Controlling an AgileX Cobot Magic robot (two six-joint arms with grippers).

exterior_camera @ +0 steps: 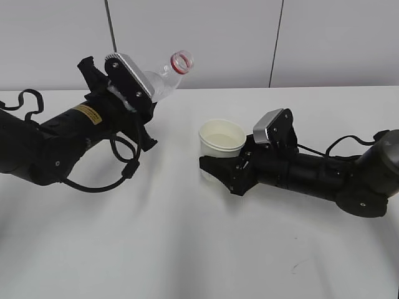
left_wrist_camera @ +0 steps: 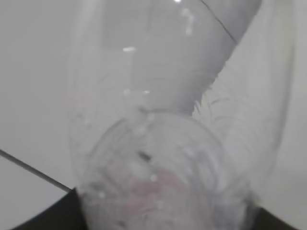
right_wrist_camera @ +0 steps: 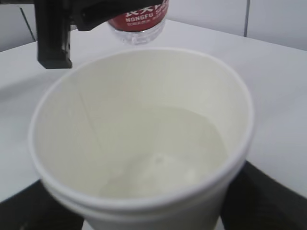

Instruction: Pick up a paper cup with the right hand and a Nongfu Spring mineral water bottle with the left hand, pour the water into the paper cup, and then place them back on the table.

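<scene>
Nearest us, our right hand (exterior_camera: 219, 167) clamps the paper cup (exterior_camera: 222, 139) low over the table (exterior_camera: 187, 249), mouth up and open; water stands in its cream inside. Well to the left, our left hand (exterior_camera: 134, 99) grips the Nongfu Spring mineral water bottle (exterior_camera: 167, 78) around its middle, raised and tilted, red-ringed neck aimed toward the cup but no longer above it. We judge the pour already done.

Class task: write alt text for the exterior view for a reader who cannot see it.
Two black robot arms work over a white table. The left tool holds a clear uncapped bottle tilted, mouth up-right; the right tool holds a white paper cup upright.
</scene>
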